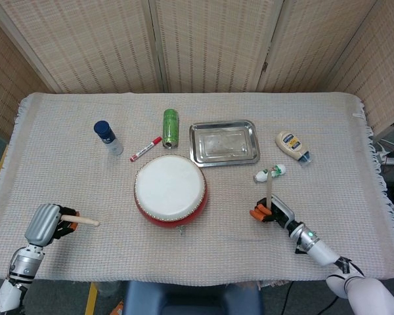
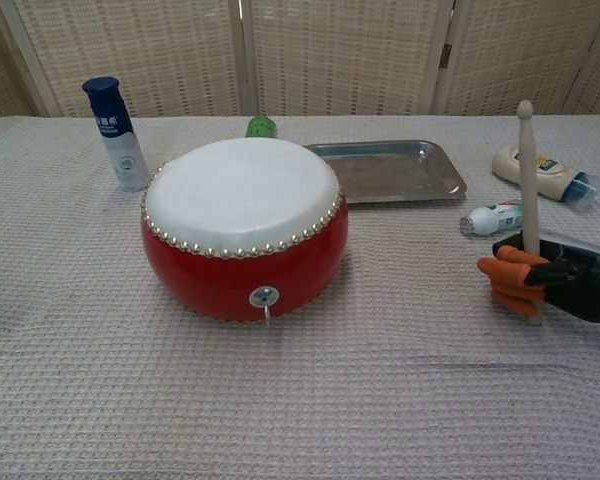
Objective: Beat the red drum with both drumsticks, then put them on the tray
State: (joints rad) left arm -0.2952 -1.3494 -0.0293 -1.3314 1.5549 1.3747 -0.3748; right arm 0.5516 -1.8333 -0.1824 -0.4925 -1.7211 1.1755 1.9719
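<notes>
The red drum (image 1: 170, 191) (image 2: 242, 225) with its white skin stands at the table's middle front. My right hand (image 1: 268, 211) (image 2: 532, 280), to the drum's right, grips a wooden drumstick (image 1: 269, 186) (image 2: 527, 185) that stands nearly upright with its tip up. At the front left corner my left hand (image 1: 50, 222) holds the other drumstick (image 1: 84, 222), which points right toward the drum; the chest view does not show this hand. The steel tray (image 1: 224, 142) (image 2: 387, 170) lies behind the drum, bare.
A blue-capped bottle (image 1: 108, 137) (image 2: 115, 133), a red marker (image 1: 146, 149) and a green can (image 1: 170, 127) lie behind and left of the drum. A small white tube (image 1: 269, 173) (image 2: 494, 217) and a squeeze bottle (image 1: 292, 145) (image 2: 536, 173) lie right of the tray.
</notes>
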